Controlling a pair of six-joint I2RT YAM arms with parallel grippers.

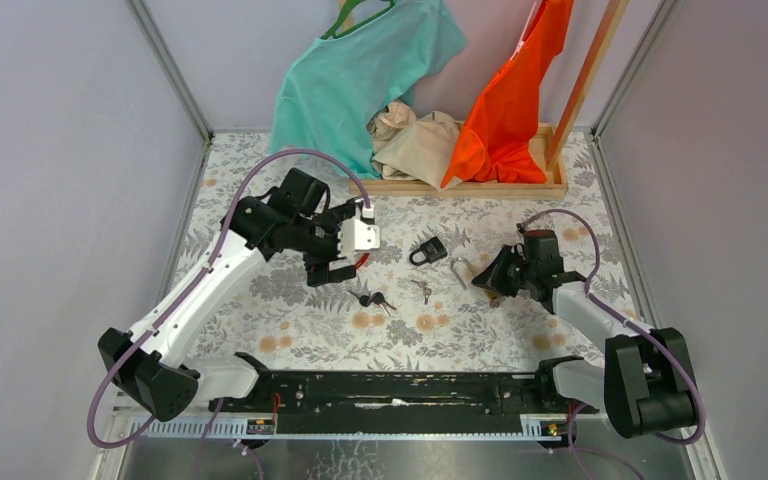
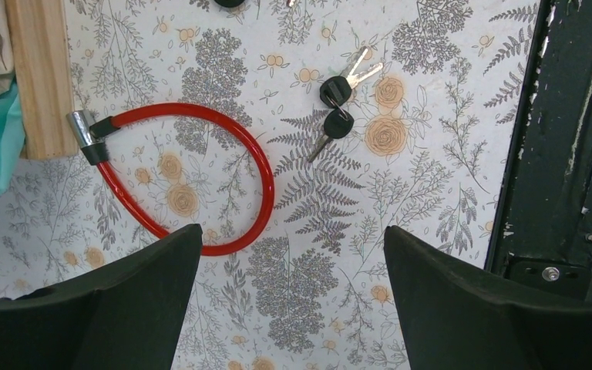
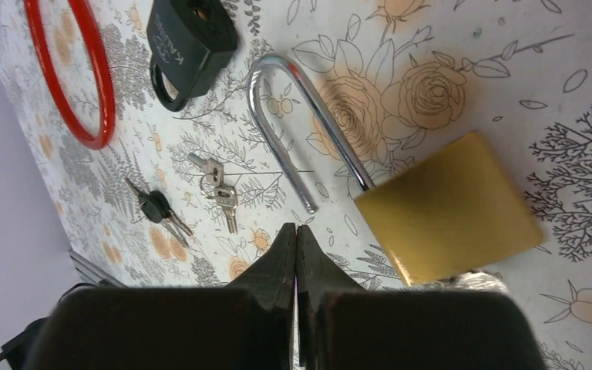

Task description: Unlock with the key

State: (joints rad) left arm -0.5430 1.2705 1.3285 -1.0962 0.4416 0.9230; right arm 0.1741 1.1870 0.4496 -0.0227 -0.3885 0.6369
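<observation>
While the left fingers [image 2: 146, 293] hang released, the pair of black-headed steel keys [image 2: 338, 108] lies just beyond them, near the red rubber-coated cable loop [image 2: 266, 181]; they may pinch that cable instead. Clenched on nothing visible, the right fingers [image 3: 277, 270] could shove the square brass padlock [image 3: 447, 208] beside them.

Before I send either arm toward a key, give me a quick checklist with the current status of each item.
1. Left pincer open and empty: ok.
2. Right pincer open: not ok, its fingers are pressed together with nothing between them.
3. Black-headed keys free to grab: ok, lying flat, apart from the red cable lock.
4. Brass padlock shut: not ok, one shackle leg sits outside the body.
5. Key in the brass padlock: cannot tell, that end is hidden behind the right pincer.
</observation>
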